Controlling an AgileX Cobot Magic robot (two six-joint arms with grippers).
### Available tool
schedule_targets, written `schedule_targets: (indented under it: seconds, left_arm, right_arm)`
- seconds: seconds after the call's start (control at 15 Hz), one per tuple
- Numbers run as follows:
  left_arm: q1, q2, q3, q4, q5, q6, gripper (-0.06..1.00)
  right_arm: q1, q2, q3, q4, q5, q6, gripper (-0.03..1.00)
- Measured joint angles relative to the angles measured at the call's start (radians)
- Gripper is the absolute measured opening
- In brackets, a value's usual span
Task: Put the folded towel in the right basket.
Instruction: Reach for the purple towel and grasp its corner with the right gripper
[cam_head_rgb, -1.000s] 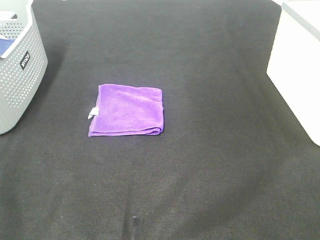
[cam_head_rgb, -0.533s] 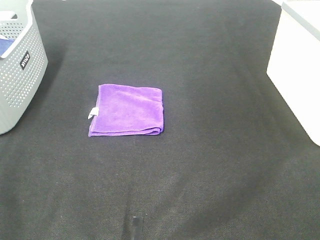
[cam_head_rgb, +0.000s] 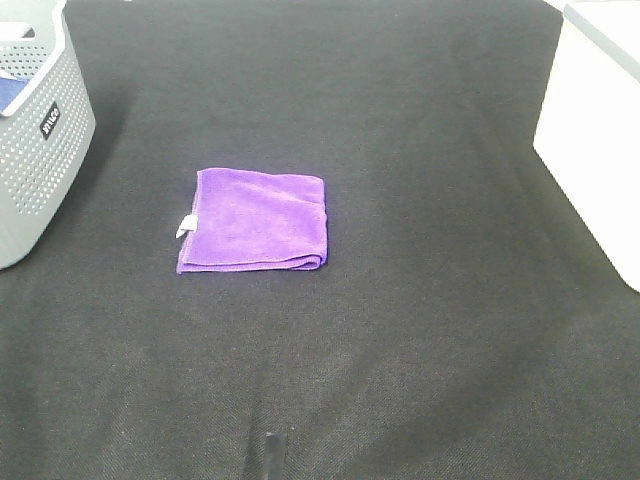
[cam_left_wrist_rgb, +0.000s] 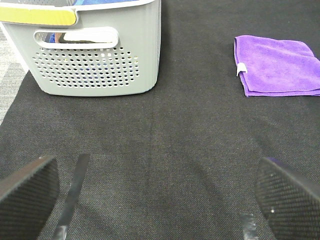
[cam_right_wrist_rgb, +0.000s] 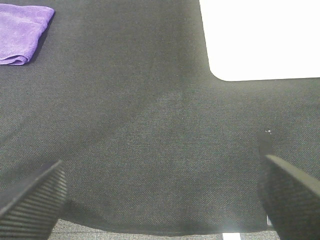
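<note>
high view: the towel (cam_head_rgb: 253, 220) lies flat on the black surface (cam_head_rgb: 420, 340), left of middle. it is well apart from the white right basket (cam_head_rgb: 590, 120) at the right edge and nearer the grey left basket (cam_head_rgb: 40, 130). it is purple, folded into a neat square of several layers, with a rolled fold along its near edge and a small white tag on its left side. neither gripper shows here.

left wrist view: the left gripper (cam_left_wrist_rgb: 155, 200) is spread wide and holds nothing. the towel is ahead and off to one side, with the grey basket close by.

right wrist view: the right gripper (cam_right_wrist_rgb: 160, 200) is likewise released and empty. a towel corner and the white basket's base both show ahead.

the step in hand looks like the reach for the towel. to do it well, come down at an edge and pinch all layers together so the fold holds. then lift clear of the surface and carry the towel over the basket wall before letting go.
</note>
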Motion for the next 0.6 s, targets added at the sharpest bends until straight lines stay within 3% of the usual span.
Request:
schedule_targets:
  seconds: [0.6]
  left_arm:
    - [0.0, 0.0, 0.0, 0.0, 0.0, 0.0, 0.99]
  right_arm:
    - [0.0, 0.0, 0.0, 0.0, 0.0, 0.0, 0.98]
